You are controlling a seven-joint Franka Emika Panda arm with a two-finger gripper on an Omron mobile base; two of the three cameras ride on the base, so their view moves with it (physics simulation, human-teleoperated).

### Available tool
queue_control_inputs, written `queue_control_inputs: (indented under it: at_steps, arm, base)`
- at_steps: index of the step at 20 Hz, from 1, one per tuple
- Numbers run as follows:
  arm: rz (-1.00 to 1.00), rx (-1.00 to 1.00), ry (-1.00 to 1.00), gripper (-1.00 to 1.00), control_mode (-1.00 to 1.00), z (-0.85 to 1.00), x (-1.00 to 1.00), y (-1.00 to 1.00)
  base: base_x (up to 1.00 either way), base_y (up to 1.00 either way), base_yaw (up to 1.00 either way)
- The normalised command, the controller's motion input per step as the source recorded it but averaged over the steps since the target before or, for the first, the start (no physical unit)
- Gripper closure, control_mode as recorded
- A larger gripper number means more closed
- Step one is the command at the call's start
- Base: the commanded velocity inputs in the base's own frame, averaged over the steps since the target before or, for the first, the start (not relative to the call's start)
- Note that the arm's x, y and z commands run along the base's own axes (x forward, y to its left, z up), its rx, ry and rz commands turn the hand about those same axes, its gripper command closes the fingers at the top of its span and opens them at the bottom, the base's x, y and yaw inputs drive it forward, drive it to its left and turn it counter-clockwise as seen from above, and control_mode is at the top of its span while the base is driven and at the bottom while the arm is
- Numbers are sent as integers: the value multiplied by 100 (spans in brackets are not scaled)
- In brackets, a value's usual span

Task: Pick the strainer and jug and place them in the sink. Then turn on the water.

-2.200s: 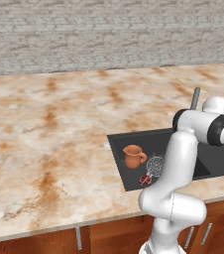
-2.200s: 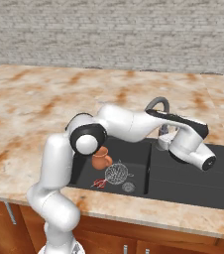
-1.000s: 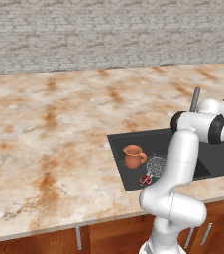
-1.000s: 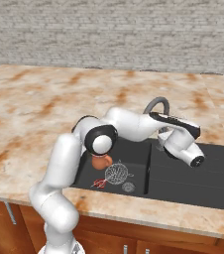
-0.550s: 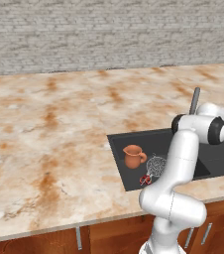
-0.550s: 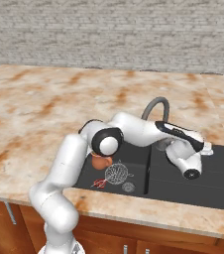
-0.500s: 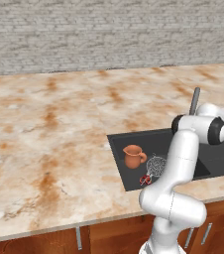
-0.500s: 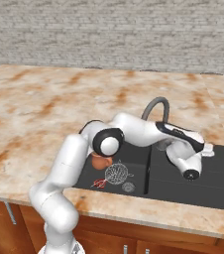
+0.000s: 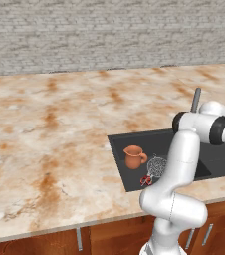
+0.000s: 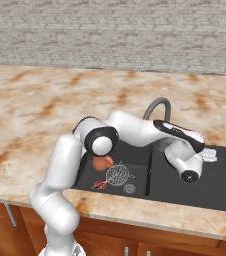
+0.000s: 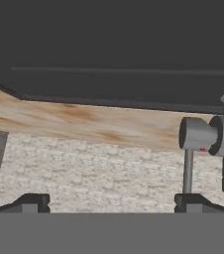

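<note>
Already the terracotta-orange jug (image 9: pixel 133 156) and the silver wire-mesh strainer (image 9: pixel 157 165) lie in the dark rectangular sink (image 9: pixel 118 149), near its left edge. My gripper (image 11: pixel 111 202) is apart; I should push the grey faucet lever (image 11: pixel 188 171) gently.

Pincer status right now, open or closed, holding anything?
Pincer: open and empty, its tips spread wide apart, one tip just below the faucet lever.
</note>
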Motion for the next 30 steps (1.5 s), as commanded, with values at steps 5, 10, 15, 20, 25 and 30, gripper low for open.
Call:
queue_control_inputs:
  at_steps: [5, 10, 15, 20, 25, 30]
  arm:
    - [0, 0, 2, -100, -100, 0, 41, 0]
    - [1, 0, 9, -100, -100, -19, 67, 32]
    - [4, 1, 0, -100, -100, -41, 66, 4]
    - [6, 0, -8, -100, -100, -20, 74, -4]
    - [6, 0, -1, -100, -100, -35, 28, -3]
    - [5, 0, 0, -100, -100, -45, -12, 9]
  base:
    - [0, 0, 0]
    - [0, 0, 0]
    - [0, 0, 0]
    - [0, 0, 0]
    - [0, 0, 0]
    - [0, 0, 0]
